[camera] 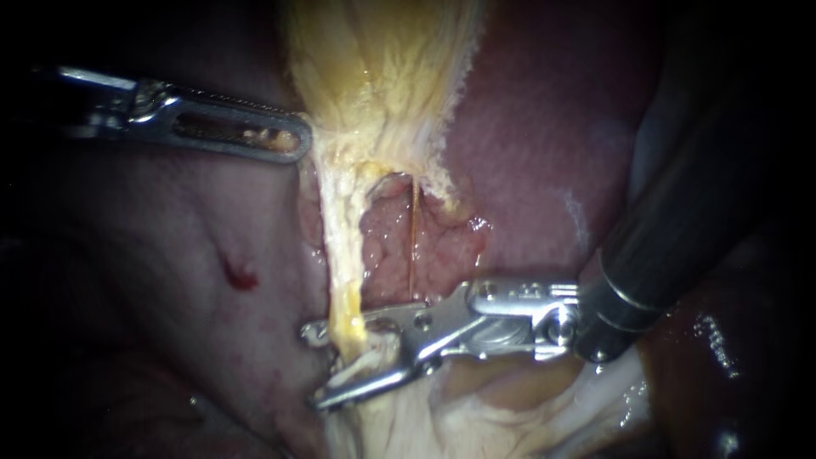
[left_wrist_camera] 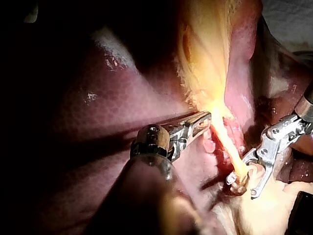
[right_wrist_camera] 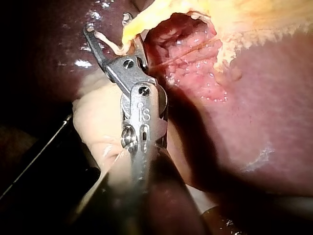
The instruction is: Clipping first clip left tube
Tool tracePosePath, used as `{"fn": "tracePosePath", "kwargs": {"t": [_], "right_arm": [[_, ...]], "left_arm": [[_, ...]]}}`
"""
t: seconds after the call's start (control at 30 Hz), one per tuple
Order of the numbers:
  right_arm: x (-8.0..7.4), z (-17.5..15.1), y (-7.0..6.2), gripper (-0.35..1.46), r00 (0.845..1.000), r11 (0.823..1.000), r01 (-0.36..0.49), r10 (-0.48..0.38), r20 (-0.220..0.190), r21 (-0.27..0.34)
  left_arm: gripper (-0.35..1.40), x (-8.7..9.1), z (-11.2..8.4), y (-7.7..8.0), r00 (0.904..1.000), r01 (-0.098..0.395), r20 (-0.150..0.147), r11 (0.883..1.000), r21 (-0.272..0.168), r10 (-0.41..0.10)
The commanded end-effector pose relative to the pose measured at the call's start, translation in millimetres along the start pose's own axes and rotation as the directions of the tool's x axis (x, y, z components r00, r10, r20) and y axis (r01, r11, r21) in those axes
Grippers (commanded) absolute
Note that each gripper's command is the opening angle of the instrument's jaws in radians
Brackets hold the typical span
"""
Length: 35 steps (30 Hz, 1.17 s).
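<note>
The left tube point(camera: 337, 255) is a pale yellow band running down from the gallbladder point(camera: 382, 68); a thin orange right tube point(camera: 414, 238) runs beside it. My right instrument point(camera: 316, 365) comes in from the right, its jaws open and straddling the left tube's lower end, one jaw on each side. The right wrist view shows those jaws point(right_wrist_camera: 107, 24) spread around the yellow tube point(right_wrist_camera: 128, 29). My left instrument point(camera: 299, 144) has its jaws together on the gallbladder's edge, holding it taut; the left wrist view shows this grip point(left_wrist_camera: 208, 117).
Dark red liver point(camera: 552, 127) surrounds the site, with raw pink tissue point(camera: 425, 246) between the two tubes. Pale fatty tissue point(camera: 476, 408) lies under my right instrument. A small red spot point(camera: 240, 274) marks the liver to the left.
</note>
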Motion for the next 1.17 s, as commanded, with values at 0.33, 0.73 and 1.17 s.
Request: {"fn": "tracePosePath", "kwargs": {"t": [0.33,0.73,1.17], "right_arm": [[-0.3,-0.9,0.1,-0.35,1.000,1.000,-0.003,0.003,0.030,-0.003],[-0.5,-1.1,-0.1,-0.35,0.998,0.999,-0.042,0.042,0.037,0.018],[-0.6,-1.1,-0.1,-0.35,0.998,0.999,-0.047,0.046,0.040,0.025]], "left_arm": [[-0.35,0.0,0.1,-0.1,1.0000,0.000,0.000,1.000,-0.001,0.000],[-0.35,0.0,0.1,-0.1,1.0000,0.000,0.000,1.000,-0.001,0.000],[-0.35,0.0,0.2,-0.1,1.0000,0.000,0.000,1.000,-0.001,0.000]]}}
